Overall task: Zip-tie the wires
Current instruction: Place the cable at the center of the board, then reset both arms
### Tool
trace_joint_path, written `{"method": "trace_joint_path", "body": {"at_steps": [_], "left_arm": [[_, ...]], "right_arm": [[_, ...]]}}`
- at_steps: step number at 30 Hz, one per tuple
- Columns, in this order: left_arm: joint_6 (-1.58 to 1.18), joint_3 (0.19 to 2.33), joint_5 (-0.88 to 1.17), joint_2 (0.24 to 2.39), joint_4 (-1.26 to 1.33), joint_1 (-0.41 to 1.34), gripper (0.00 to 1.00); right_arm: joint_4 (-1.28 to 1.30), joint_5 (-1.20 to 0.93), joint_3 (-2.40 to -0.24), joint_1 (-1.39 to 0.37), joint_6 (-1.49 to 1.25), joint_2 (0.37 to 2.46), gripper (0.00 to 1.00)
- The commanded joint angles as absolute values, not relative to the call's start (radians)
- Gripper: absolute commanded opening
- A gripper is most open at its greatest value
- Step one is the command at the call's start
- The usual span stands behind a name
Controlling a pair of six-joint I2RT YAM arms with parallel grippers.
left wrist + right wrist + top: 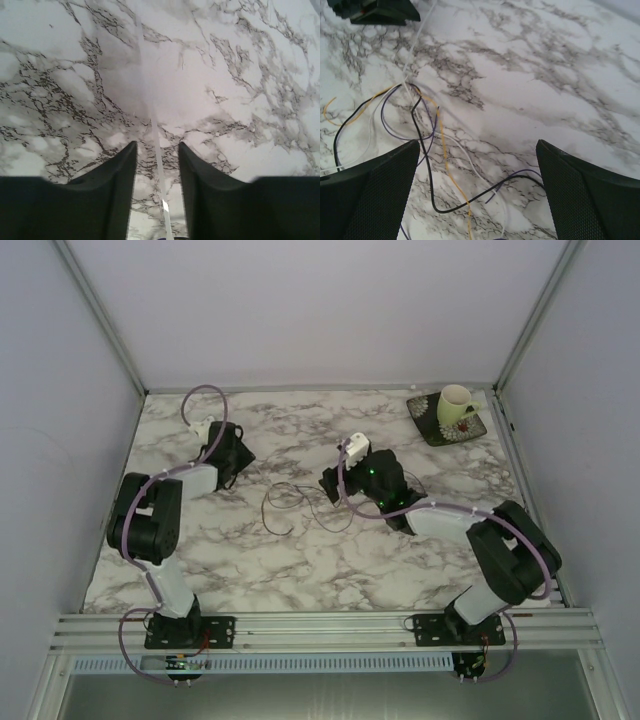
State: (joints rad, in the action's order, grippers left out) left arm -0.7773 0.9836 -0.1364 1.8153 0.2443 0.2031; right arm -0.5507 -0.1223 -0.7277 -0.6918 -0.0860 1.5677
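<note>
I see my right claw (477, 145) spread wide just over the wires (422, 135), lying mid-table between the arms, a white tie (412, 55) running from them left to my left claw (156, 145), its jaws parted either side of the strip, and a cup (455, 405) far right.

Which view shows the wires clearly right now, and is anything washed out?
Right wrist: wires sharp, colours distinct, though the white one fades into the table. Top external: wires only thin dark loops. Left wrist: pale tie faint, soft toward the top edge.
</note>
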Motion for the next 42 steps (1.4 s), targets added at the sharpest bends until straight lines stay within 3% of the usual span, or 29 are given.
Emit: {"method": "trace_joint_path", "body": {"at_steps": [1, 6, 11, 19, 32, 36, 42], "left_arm": [[-0.757, 1.013, -0.155, 1.810, 0.226, 0.193, 0.46], [-0.750, 0.992, -0.160, 1.753, 0.204, 0.184, 0.68], [-0.747, 0.936, -0.139, 1.643, 0.195, 0.165, 0.99], [-0.733, 0.721, -0.136, 1.366, 0.334, 0.142, 1.00], [-0.566, 0.300, -0.327, 0.939, 0.672, 0.141, 1.00], [-0.479, 0.308, -0.321, 0.931, 0.615, 0.141, 1.00], [-0.389, 0.267, -0.365, 0.925, 0.641, 0.141, 1.00]], "right_arm": [[-0.555, -0.090, -0.715, -0.665, -0.117, 1.490, 0.99], [-0.552, -0.083, -0.687, -0.634, -0.144, 1.417, 0.99], [-0.538, -0.029, -0.651, -0.593, -0.190, 1.321, 0.99], [-0.393, 0.064, -0.608, -0.443, -0.246, 1.140, 0.99], [-0.362, 0.195, -0.363, -0.119, -0.271, 0.885, 0.99], [-0.464, 0.217, -0.300, -0.047, -0.247, 0.910, 0.99], [-0.848, 0.226, -0.174, 0.000, -0.209, 1.066, 0.99]]}}
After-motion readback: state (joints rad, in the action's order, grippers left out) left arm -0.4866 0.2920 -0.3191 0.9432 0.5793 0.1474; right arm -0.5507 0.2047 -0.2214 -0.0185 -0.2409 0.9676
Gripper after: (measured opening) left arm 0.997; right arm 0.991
